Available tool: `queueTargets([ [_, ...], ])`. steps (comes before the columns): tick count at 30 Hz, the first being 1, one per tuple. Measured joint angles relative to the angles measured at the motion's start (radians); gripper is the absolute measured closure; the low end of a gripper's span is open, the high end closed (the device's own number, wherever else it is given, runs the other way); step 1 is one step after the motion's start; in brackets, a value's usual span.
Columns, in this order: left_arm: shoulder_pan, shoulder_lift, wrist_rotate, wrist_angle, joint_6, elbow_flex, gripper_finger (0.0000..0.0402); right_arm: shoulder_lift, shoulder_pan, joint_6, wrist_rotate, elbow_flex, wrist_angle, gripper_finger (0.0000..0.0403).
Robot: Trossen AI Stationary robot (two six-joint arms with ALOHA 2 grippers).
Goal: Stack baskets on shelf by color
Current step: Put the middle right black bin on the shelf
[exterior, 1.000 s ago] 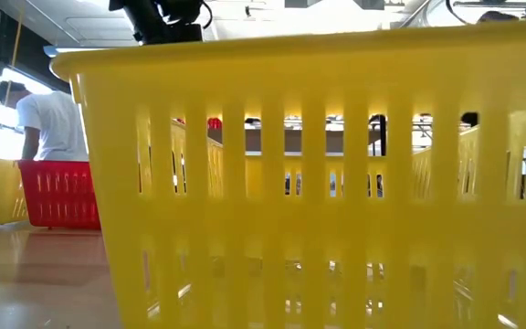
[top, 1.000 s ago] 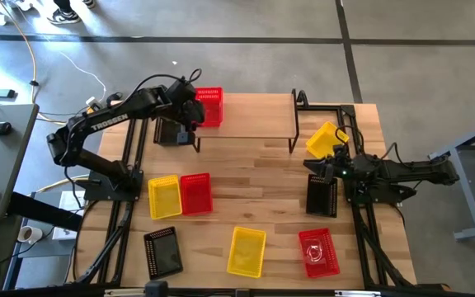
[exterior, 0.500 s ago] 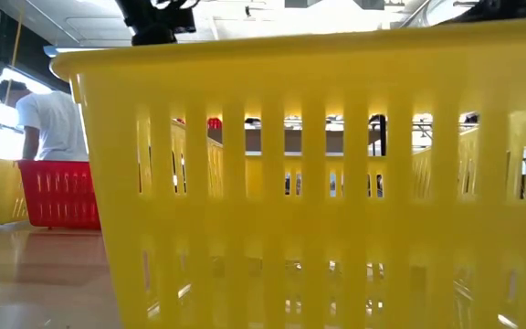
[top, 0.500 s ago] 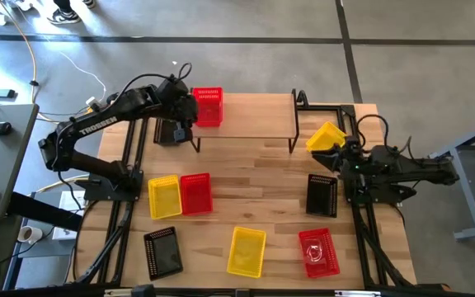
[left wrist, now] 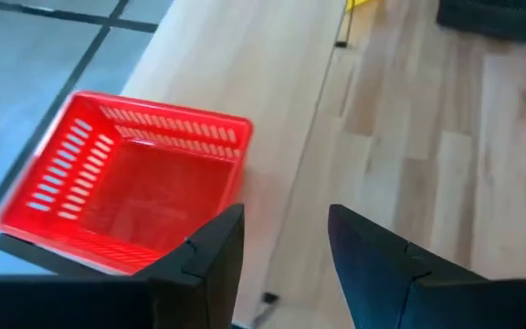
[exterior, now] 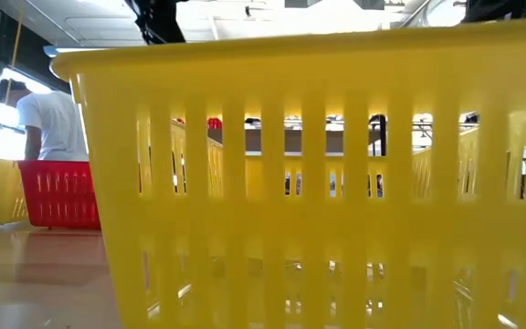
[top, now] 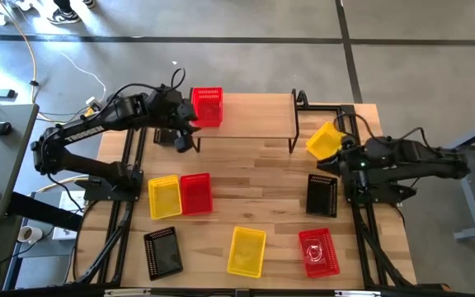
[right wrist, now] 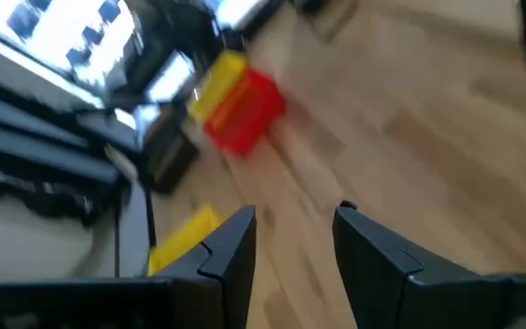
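Observation:
A red basket (top: 207, 106) stands upright on the left end of the shelf (top: 250, 115); it also shows in the left wrist view (left wrist: 126, 183). My left gripper (top: 186, 120) is open and empty just left of it, its fingers (left wrist: 210, 260) clear of the basket. A yellow basket (top: 324, 140) lies askew by the shelf's right legs. My right gripper (top: 333, 158) is open and empty beside that basket, above the table, with a black basket (top: 322, 195) just nearer. Its wrist view looks across the table at a far red and yellow pair (right wrist: 236, 105).
A yellow basket (top: 164, 196) and a red basket (top: 195, 193) stand side by side at mid left. Along the near edge lie a black (top: 163, 252), a yellow (top: 246, 252) and a red basket (top: 318, 252). Another black basket (top: 167, 134) sits under my left arm. A person (exterior: 48, 123) stands behind the table.
My left gripper has risen beside the red basket; the basket stays on the shelf. My right gripper has risen beside the yellow basket.

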Motion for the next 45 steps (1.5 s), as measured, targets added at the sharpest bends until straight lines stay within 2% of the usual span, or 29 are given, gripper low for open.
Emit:
queueTargets([
  [6,-0.04,0.001,0.0,0.0,-0.072,0.0,0.0252,0.134,0.0,0.003,-0.154,0.074,-0.149,0.027],
  [10,-0.072,0.002,0.003,-0.001,-0.137,0.0,0.0252,0.198,0.021,0.007,-0.252,0.082,-0.185,0.027],
  [13,-0.096,0.002,0.004,-0.003,-0.166,0.0,0.0252,0.239,0.067,0.007,-0.288,0.082,-0.186,0.027],
  [19,-0.141,0.002,0.004,-0.004,-0.237,0.0,0.0252,0.302,0.183,0.051,-0.276,0.082,-0.186,0.027],
  [29,-0.175,0.003,0.004,-0.004,-0.247,0.0,0.0252,0.422,0.358,0.078,-0.19,0.082,-0.195,0.027],
  [41,-0.179,0.003,0.004,-0.004,-0.239,0.0,0.0252,0.591,0.408,0.059,-0.178,0.082,-0.245,0.027],
  [45,-0.179,0.003,0.004,-0.004,-0.239,0.0,0.0252,0.647,0.425,-0.004,-0.169,0.082,-0.245,0.0268],
])
